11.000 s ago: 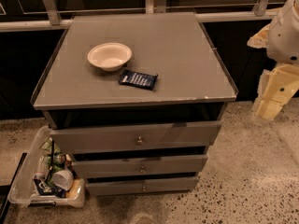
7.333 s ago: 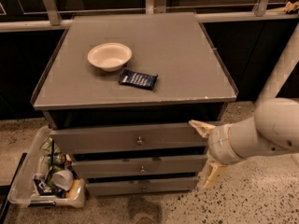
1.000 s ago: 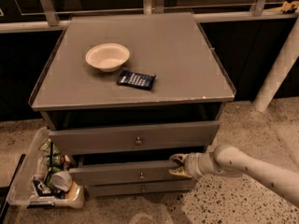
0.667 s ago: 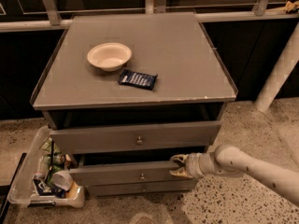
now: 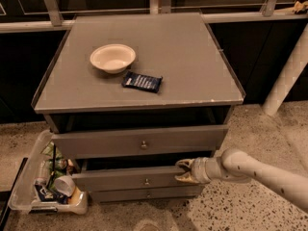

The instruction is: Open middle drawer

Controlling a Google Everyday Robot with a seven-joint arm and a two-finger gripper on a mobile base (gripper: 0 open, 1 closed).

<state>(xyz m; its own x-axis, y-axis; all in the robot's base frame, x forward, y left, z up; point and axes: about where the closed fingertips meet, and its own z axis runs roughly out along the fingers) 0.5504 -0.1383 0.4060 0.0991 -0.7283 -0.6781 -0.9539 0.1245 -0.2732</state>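
Reaching gripper (image 5: 184,171), fingers (image 5: 182,163) parted at right end of middle drawer (image 5: 125,179), empty bowl (image 5: 112,57) on cabinet (image 5: 185,57), cluttered bin (image 5: 20,195).

Found a matt grey, smooth finish on the middle drawer (image 5: 120,179), with a small shiny metal knob (image 5: 147,181). Noted smooth cream plastic on the claw (image 5: 185,171) at that drawer's right end. Saw a matt counter (image 5: 192,57), a slightly glossy dark packet (image 5: 141,82), speckled stone floor (image 5: 250,129).

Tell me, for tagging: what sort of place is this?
Likely an office or lab: grey drawer cabinet on speckled floor, glass railing behind. The gripper sits at the middle drawer's right end.
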